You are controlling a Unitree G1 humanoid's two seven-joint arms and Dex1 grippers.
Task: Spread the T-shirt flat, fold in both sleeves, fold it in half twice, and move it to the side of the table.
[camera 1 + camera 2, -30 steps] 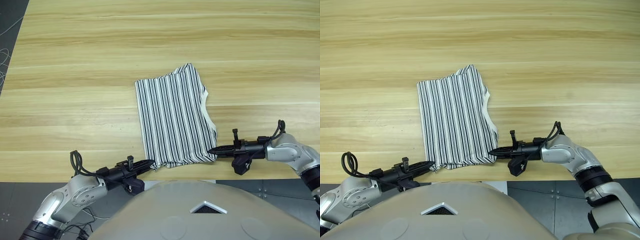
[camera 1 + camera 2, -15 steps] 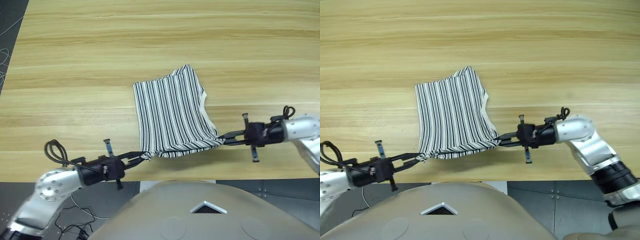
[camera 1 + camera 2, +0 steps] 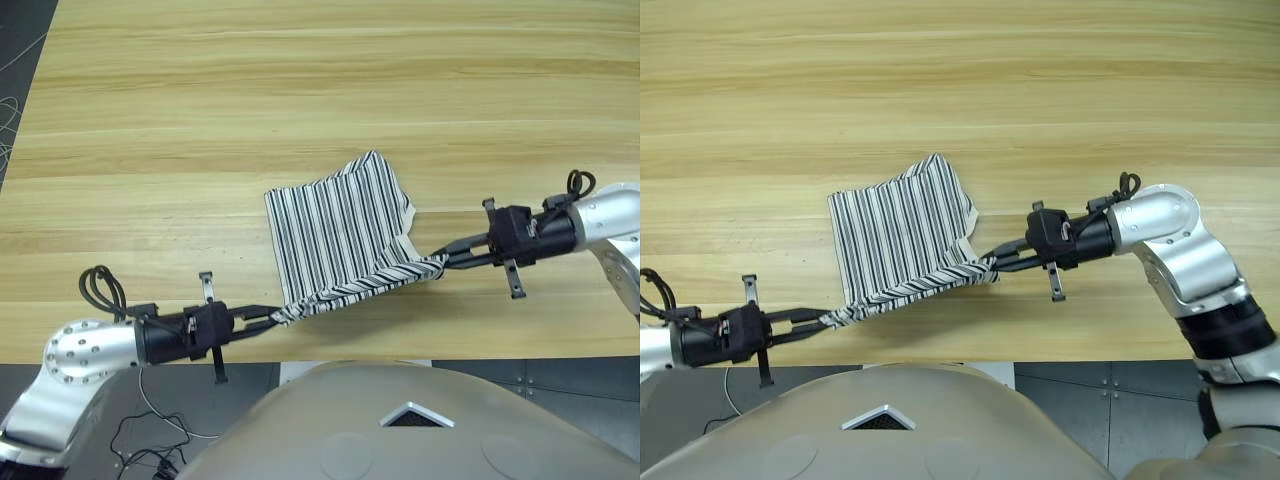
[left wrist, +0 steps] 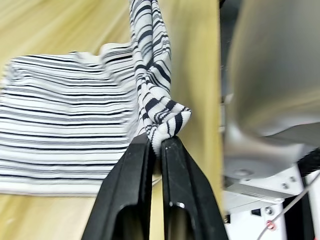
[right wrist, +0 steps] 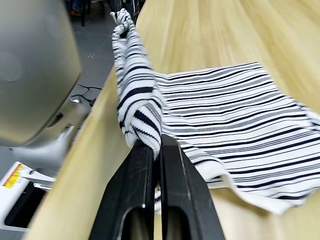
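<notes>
Striped T-shirt (image 3: 340, 235), part-folded, near-centre of worktop (image 3: 300, 80), its near hem raised and taut left-to-right between the arms: left pincer (image 3: 278, 314) clamped shut on the near-left corner, right pincer (image 3: 440, 262) clamped on the near-right, free far edge beyond both, so the fold probably carries away.

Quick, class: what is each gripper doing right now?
Left gripper: closed on the hem of the striped T-shirt.
Right gripper: closed on the same hem.
</notes>
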